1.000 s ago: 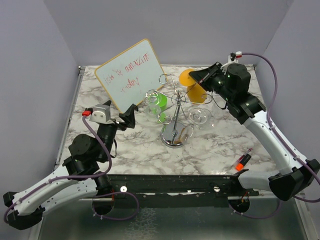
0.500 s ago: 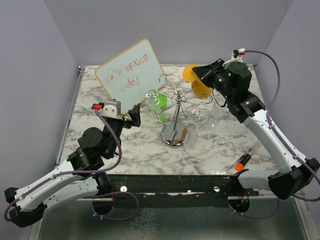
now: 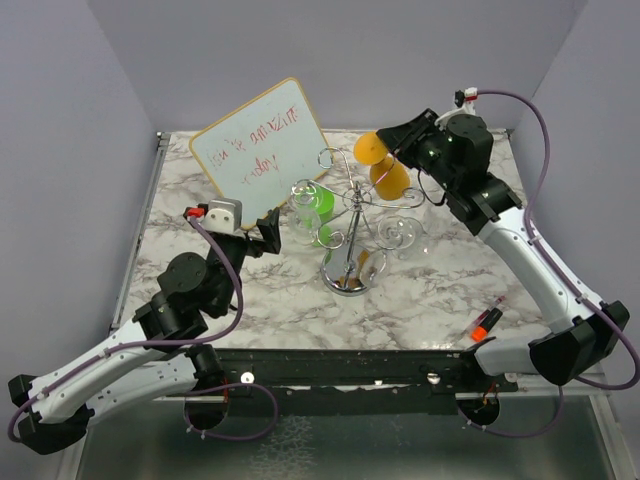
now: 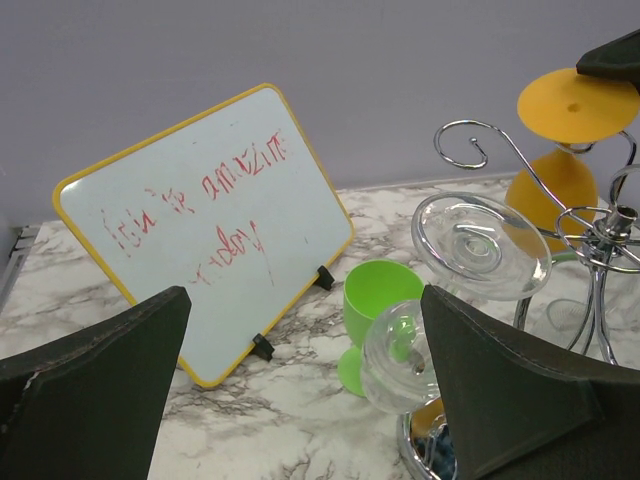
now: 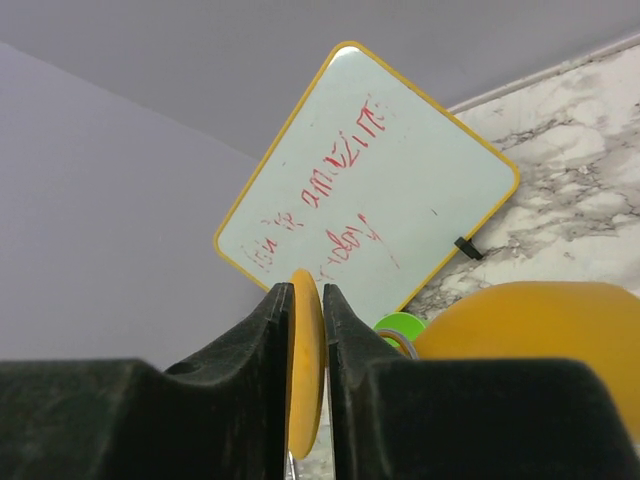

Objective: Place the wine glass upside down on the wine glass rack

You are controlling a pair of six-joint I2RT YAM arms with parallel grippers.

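right claw [image 5: 306, 292] has shifted the inverted wine glass [image 3: 388, 180] leftward, wine glass rack [image 3: 352, 240] just beside it; grip on the foot unclear. left claw [image 3: 268, 235] gapes wide, empty.

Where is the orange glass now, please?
The orange glass is upside down at the rack's far side, right of centre in the top view, its foot between the right fingers.

You are working on a white-and-grey marble-patterned table [image 3: 440, 290]. Standing on it:
- Rear left: a yellow-framed whiteboard with red writing [image 3: 262, 150], tilted back on black feet.
- Centre: a chrome wire wine glass rack [image 3: 348, 240] on its round mirrored base.
- Just left of the rack: an upright green plastic goblet [image 3: 318, 205].
- Front right: a red-and-black marker [image 3: 487, 322].
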